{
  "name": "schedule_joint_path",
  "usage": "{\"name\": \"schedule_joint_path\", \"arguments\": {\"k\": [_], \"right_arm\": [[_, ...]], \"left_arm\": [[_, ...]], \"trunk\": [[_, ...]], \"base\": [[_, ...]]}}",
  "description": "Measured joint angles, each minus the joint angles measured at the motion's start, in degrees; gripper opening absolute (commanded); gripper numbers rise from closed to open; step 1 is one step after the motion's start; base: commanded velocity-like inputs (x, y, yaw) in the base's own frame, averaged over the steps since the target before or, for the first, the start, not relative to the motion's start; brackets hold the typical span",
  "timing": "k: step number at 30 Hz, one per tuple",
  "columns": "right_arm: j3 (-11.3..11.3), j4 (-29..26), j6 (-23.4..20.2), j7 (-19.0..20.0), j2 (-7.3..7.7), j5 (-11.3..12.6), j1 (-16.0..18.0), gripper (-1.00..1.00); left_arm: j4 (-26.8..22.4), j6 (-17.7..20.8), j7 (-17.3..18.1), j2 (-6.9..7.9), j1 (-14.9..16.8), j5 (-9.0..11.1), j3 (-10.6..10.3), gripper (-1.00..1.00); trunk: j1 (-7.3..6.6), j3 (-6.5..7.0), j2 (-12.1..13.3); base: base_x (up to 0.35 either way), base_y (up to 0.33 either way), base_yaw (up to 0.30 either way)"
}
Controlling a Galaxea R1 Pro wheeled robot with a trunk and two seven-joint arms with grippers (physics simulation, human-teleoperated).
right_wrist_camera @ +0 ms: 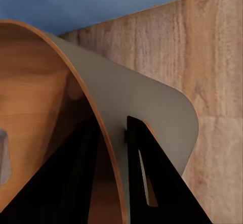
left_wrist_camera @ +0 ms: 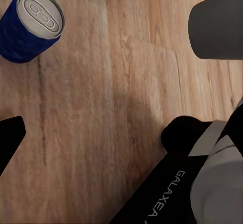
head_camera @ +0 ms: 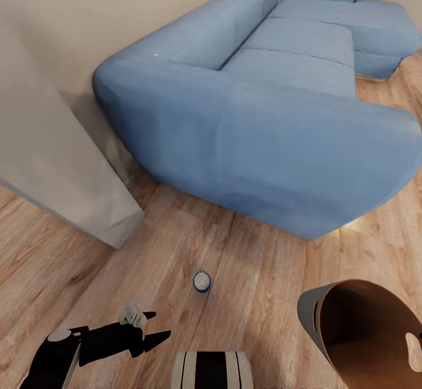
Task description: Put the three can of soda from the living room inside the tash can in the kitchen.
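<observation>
A blue soda can (head_camera: 201, 282) with a silver top stands upright on the light wood floor in front of the sofa; the left wrist view shows the same can (left_wrist_camera: 30, 27) from above. My left gripper (head_camera: 157, 326) hangs open just short of it, lower and to the left, with nothing between its fingers. The trash can (head_camera: 308, 313), grey outside and wood-toned inside, is tilted with its mouth toward me at the lower right. My right gripper (right_wrist_camera: 114, 133) is shut on the rim of the trash can (right_wrist_camera: 147, 102), one finger inside, one outside. The orange cans are out of view.
A large blue sofa (head_camera: 281, 113) fills the space ahead and to the right. A grey wall corner (head_camera: 64, 172) juts out on the left. My own base (head_camera: 211, 370) shows at the bottom middle. Open wood floor (head_camera: 246, 248) lies around the can.
</observation>
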State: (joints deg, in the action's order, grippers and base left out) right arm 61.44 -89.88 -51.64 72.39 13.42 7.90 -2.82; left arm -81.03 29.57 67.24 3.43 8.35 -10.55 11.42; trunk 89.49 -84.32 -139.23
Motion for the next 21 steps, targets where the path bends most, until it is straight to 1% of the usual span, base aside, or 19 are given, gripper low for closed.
{"name": "schedule_joint_path", "arguments": {"k": [18, 21], "right_arm": [[0.02, 0.00, 0.00, 0.00, 0.03, 0.01, 0.00, -1.00], [0.02, 0.00, -0.02, 0.00, 0.03, 0.04, 0.00, -1.00]], "left_arm": [[-0.32, -0.13, 0.68, 0.48, 0.00, 0.26, 0.22, 1.00], [-1.03, -0.06, 0.55, 0.52, 0.00, 0.28, 0.31, 1.00]], "trunk": [[0.00, -1.67, 0.00], [0.00, -1.94, 0.00]], "base": [[0.000, 0.000, 0.000], [0.000, 0.000, 0.000]]}}
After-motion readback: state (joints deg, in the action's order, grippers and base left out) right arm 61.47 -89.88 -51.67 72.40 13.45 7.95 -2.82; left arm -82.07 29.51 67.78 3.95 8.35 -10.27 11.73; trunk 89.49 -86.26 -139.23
